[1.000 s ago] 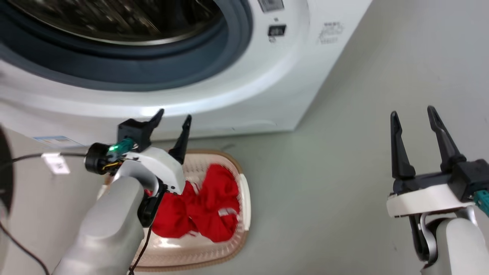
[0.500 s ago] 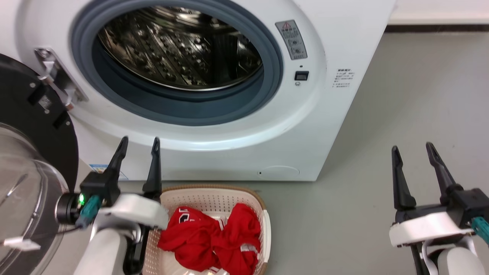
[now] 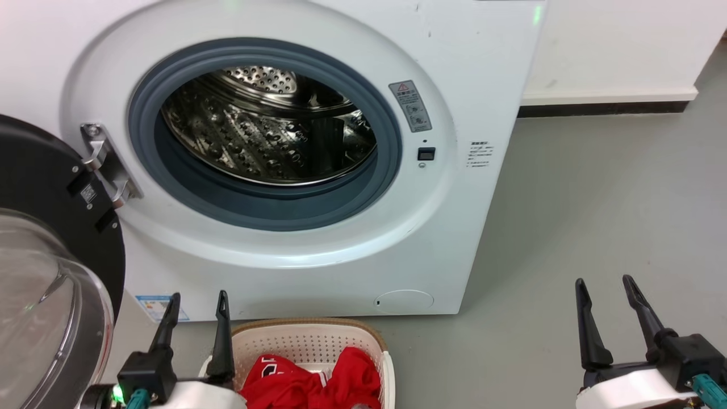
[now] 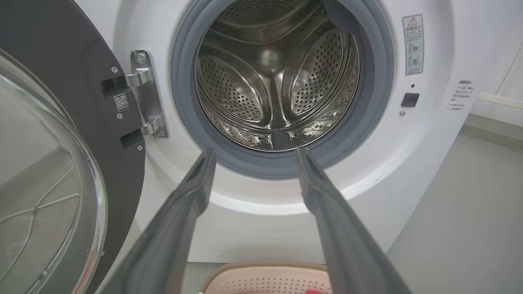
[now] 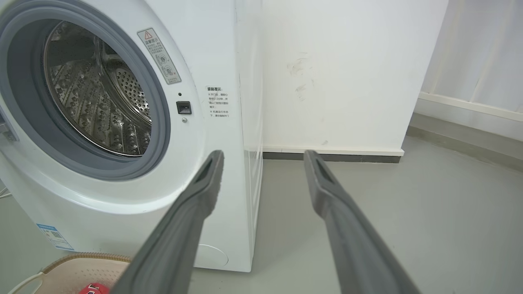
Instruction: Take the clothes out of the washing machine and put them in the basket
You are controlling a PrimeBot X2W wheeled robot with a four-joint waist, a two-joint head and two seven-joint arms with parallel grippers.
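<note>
The white washing machine (image 3: 466, 91) stands with its door (image 3: 40, 272) swung open to the left; the steel drum (image 3: 267, 130) looks bare of fabric. Red clothes (image 3: 312, 383) lie bunched in the cream basket (image 3: 309, 343) on the floor in front of the machine. My left gripper (image 3: 199, 300) is open with nothing in it, just left of the basket's rim. My right gripper (image 3: 605, 284) is open over the floor, far right of the basket. In the left wrist view, the left gripper (image 4: 251, 151) points at the drum (image 4: 278, 77), with the basket (image 4: 265, 279) below. The right wrist view shows the right gripper (image 5: 263, 153) and a bit of red clothes (image 5: 92, 289).
The open door's clear bulge (image 3: 34, 318) sits close to my left arm. Grey floor (image 3: 596, 199) stretches to the right of the machine up to a white wall with a dark skirting (image 3: 602, 108).
The head camera has tilted up, bringing the whole porthole into view and the basket to the bottom edge. The left gripper lifted off the clothes and straightened; both grippers stay open.
</note>
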